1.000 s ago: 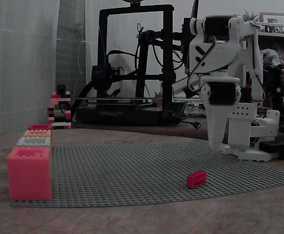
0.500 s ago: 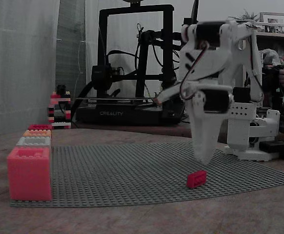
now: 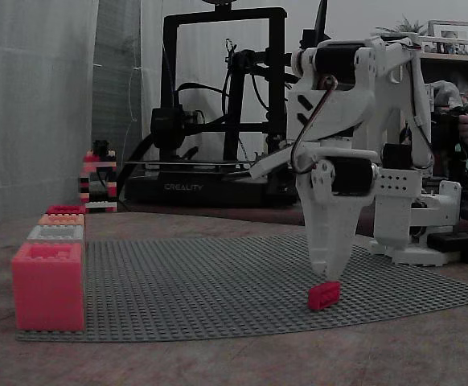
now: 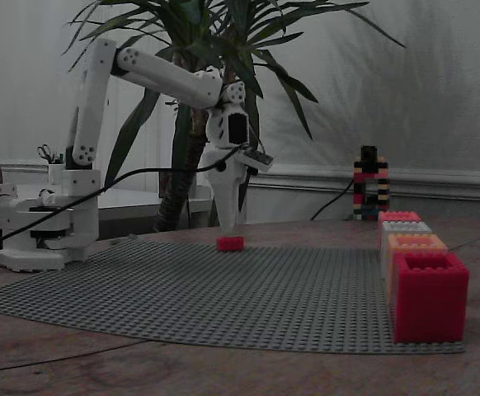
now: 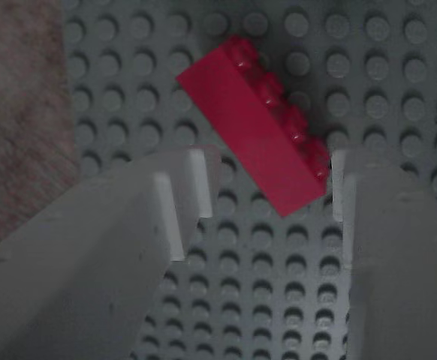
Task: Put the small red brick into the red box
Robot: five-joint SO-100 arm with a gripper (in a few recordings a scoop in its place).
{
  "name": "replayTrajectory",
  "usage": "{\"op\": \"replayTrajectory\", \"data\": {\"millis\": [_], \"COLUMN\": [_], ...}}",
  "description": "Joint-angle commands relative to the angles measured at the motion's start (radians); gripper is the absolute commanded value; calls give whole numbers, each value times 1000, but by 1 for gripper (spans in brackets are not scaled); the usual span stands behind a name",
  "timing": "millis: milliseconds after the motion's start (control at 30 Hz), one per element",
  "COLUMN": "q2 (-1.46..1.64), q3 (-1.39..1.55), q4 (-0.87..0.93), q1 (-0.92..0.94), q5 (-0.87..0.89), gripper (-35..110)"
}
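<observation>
The gripper hangs spread just above the small red brick, which lies askew on the studded baseplate (one corner between the fingers), well apart from the red box.

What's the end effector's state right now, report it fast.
End effector: open, holding nothing; its fingers straddle one end of the small red brick, which lies on the grey studded baseplate.
</observation>
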Motion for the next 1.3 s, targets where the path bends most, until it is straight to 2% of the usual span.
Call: {"op": "replayTrajectory", "data": {"millis": [0, 833, 1267], "q2": [35, -2, -23], "q3": [-71, -71, -77], "q4": [-3, 9, -2], "q1": [6, -38, -55], "q5": [-20, -121, -117], "gripper": [13, 14, 13]}}
